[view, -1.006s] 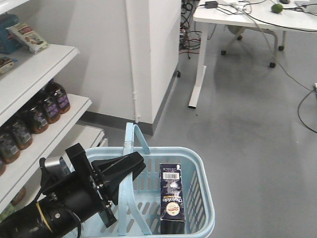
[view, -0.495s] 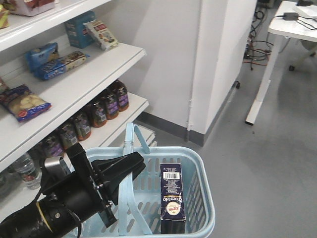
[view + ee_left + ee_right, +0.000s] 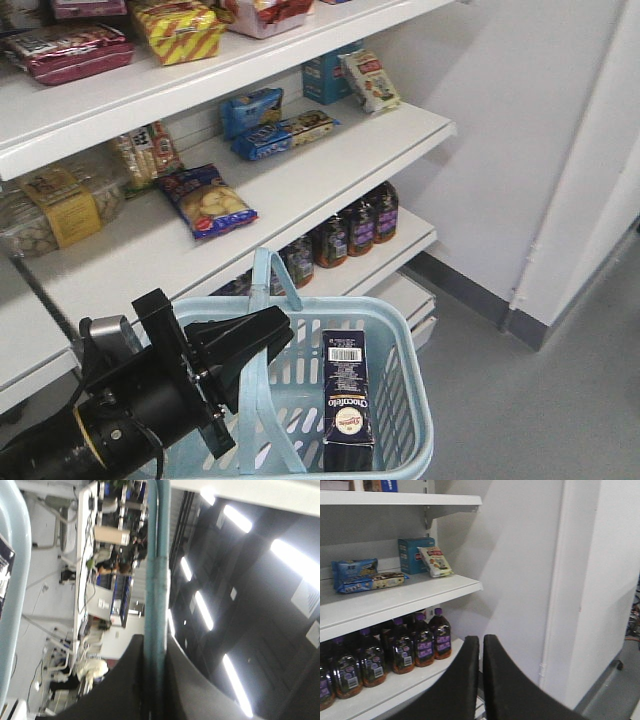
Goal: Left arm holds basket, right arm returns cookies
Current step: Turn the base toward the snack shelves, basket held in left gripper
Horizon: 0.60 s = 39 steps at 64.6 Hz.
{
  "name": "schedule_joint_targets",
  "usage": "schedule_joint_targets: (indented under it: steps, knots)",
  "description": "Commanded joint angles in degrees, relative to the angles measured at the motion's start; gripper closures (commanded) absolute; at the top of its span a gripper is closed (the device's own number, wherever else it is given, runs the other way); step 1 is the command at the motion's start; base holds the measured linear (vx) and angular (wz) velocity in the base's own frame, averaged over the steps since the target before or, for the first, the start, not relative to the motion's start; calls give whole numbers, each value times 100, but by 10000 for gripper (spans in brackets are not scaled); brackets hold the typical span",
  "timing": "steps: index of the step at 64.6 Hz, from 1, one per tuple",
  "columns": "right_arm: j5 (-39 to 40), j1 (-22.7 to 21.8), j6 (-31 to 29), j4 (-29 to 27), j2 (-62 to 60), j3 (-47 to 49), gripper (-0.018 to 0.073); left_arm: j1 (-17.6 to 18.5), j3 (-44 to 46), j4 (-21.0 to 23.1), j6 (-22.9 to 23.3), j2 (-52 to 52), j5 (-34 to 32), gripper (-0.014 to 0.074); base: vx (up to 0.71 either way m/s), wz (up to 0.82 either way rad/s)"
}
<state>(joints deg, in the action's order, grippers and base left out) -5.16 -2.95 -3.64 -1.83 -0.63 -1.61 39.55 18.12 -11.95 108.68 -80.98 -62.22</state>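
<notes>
The step in hand looks like the turn toward the shelving. The right gripper [image 3: 481,641] hangs in front of the shelving with its two black fingers almost touching and nothing between them, so it needs to spread wide before it goes down. The cookie box [image 3: 348,400] stands upright in the light blue basket [image 3: 340,304], on the side away from the left arm, barcode end up. A grasp from above across its narrow sides should suit it. The left gripper [image 3: 272,335] is clamped on the raised swing handle [image 3: 260,275] and should hold level so the box does not tip. The box is dark navy card with a round white logo — stiff, flat-faced, likely easy to pinch
</notes>
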Motion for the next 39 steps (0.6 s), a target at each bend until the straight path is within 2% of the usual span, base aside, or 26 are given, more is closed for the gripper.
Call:
schedule_joint_targets:
  steps: [1, 39]
  knots:
    - [414, -44, -34, 1, -70, -107, 569, 42, 155, 104, 3, 186, -1646, 596, 13, 50]
    - [414, -44, -34, 1, -70, -107, 569, 42, 155, 104, 3, 186, -1646, 596, 11, 45]
